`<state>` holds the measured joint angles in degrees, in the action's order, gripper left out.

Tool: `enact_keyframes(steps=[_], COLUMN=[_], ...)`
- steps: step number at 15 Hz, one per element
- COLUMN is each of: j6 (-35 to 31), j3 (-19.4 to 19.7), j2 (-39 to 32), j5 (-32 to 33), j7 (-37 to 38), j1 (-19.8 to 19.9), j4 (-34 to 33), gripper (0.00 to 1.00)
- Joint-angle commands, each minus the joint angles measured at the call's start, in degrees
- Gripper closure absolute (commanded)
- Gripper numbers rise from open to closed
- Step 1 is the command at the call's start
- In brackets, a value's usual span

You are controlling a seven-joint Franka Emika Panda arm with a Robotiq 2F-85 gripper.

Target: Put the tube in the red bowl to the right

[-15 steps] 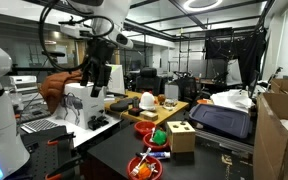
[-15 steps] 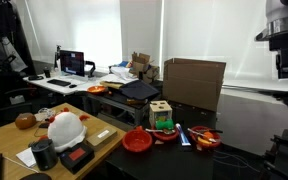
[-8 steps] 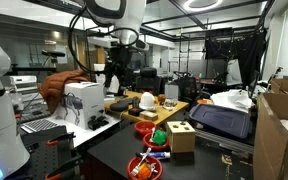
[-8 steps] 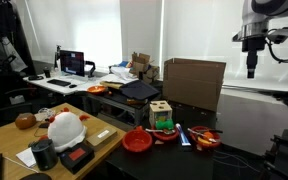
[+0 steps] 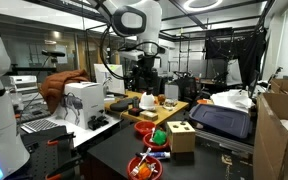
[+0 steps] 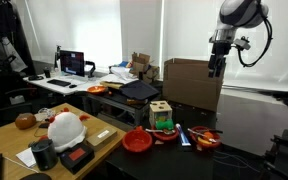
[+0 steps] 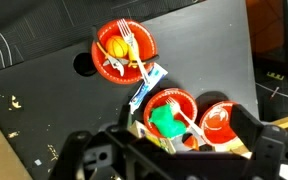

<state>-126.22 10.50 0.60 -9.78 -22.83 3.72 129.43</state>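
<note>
The tool (image 6: 216, 68) hangs high above the worktop (image 7: 44, 110), jaws spread, gripping nothing. Well below it, the tube (image 7: 149, 86) lies flat between two red bowls (image 7: 97, 50).

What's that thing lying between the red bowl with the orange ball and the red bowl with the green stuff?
The tube lies on the black table between the orange-ball bowl and the green-stuff bowl, seen in the wrist view.
</note>
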Motion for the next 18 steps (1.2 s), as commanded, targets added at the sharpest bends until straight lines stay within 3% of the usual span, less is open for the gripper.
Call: enact_keyframes(steps=[1, 7, 12, 18], j6=[-5.4, -13.53, -13.71, -11.6], j3=[-2.3, -3.96, -4.09, -4.72], j2=[-10.6, -24.51, -34.05, -42.96], j5=[-1.64, -0.72, -0.68, 0.03], j7=[5.95, 15.18, 24.02, 29.16], j1=[0.91, 3.07, 3.75, 3.32], j4=[-7.91, -18.35, -26.33, -33.68], gripper=[0.0, 0.0, 0.0, 0.0])
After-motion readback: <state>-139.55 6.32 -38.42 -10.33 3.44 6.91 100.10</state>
